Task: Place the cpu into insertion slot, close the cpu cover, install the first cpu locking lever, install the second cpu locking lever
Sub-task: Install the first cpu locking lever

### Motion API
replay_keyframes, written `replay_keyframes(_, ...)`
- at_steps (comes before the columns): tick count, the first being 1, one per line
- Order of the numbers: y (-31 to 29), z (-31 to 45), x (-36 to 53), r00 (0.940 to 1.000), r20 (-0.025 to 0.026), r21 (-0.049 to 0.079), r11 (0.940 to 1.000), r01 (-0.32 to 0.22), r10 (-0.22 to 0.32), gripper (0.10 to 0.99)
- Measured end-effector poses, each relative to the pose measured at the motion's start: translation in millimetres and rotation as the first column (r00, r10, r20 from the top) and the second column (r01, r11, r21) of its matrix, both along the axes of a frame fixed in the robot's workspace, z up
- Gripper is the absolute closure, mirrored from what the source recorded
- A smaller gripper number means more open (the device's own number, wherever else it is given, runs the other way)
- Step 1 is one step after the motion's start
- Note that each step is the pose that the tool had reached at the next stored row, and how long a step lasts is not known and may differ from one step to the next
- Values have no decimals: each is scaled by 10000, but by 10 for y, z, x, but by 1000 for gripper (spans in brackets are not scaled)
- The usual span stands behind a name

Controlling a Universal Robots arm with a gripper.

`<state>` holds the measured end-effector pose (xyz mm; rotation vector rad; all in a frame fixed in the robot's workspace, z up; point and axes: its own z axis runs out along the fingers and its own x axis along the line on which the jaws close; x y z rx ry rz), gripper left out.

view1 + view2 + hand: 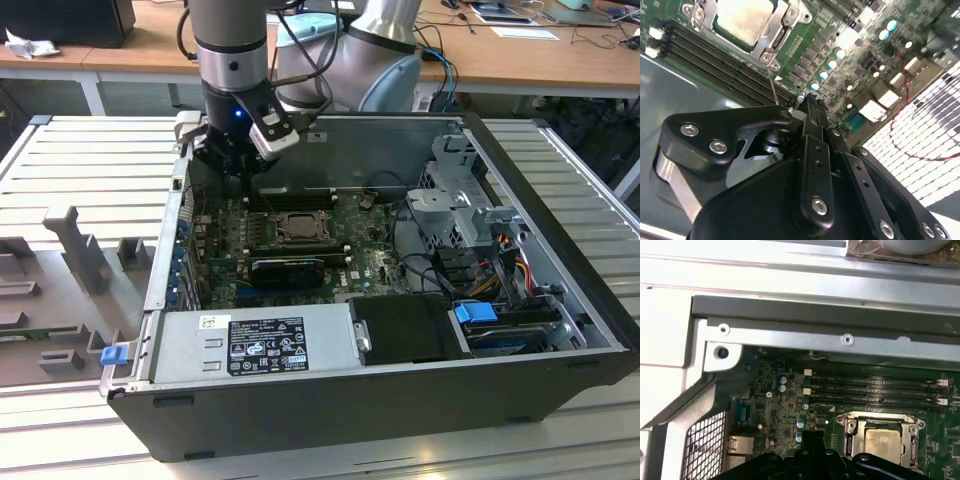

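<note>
The gripper, its claw drawn together, is held just beside a locking lever. The cpu is seated mid-way across the motherboard under the closed cpu cover. Lever latching is judged in hand, needing a downward hooking push.

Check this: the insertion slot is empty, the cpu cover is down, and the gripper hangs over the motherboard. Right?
Not empty: the cpu sits in the window of the cpu cover, in both wrist views. Cover down, gripper over motherboard: correct.
</note>
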<state>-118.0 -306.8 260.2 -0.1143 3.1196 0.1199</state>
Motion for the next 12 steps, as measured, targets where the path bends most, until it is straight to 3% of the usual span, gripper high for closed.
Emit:
replay_keyframes(2, 53, -16, 0, 10000, 0, -1, 10000, -1, 1, 980)
replay_keyframes(8, 139, -35, 8, 10000, -1, -2, 10000, -1, 1, 980)
replay_keyframes(12, 154, -36, 74, 10000, -3, -1, 10000, -1, 1, 980)
